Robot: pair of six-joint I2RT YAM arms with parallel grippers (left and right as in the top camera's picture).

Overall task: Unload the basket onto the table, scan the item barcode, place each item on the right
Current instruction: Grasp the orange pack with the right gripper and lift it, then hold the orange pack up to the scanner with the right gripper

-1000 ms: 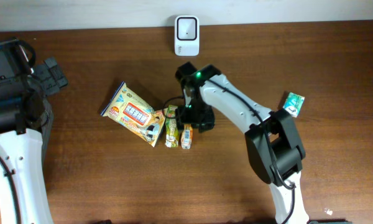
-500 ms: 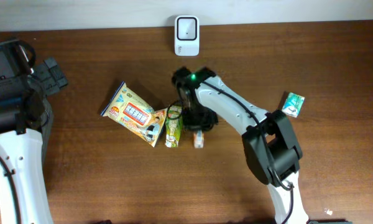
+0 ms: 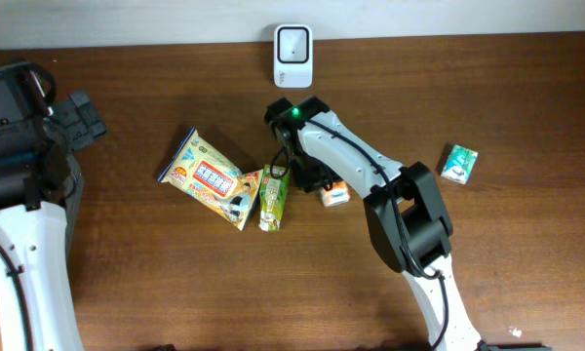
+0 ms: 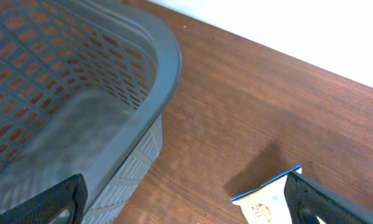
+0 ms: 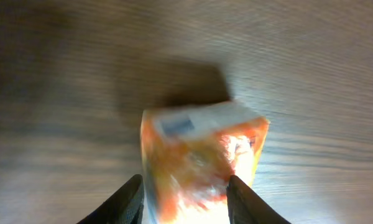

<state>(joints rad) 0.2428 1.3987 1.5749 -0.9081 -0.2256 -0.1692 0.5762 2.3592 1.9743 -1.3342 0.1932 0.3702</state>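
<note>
The right end effector (image 5: pixel 185 199) has its jaws at a middling width, one on each flank of a small orange carton (image 5: pixel 202 162), but does not seem to grip it yet. The wrist view is smeared, so the lack of firm contact is a judgement. The carton sits tilted between the fingers (image 5: pixel 132 200) over bare tabletop (image 5: pixel 311 74). A pale patch shows on its upper face, but I cannot tell whether that is the barcode.

From overhead, a green pouch (image 3: pixel 272 200) lies just beside the wrist, touching a larger yellow snack bag (image 3: pixel 210 178). A teal packet (image 3: pixel 459 163) sits well apart on the other side. The scanner (image 3: pixel 293 43) stands at the far edge, beyond the arm.

If the hold ends up shallow or skewed, the carton could twist or slip out on the way to the scanner. If the code faces down or sideways, the pass would read nothing. A low swing could also knock the pouch.

Far off, the left end effector (image 4: pixel 186 205) hangs wide and empty by a grey basket (image 4: pixel 143 68).
</note>
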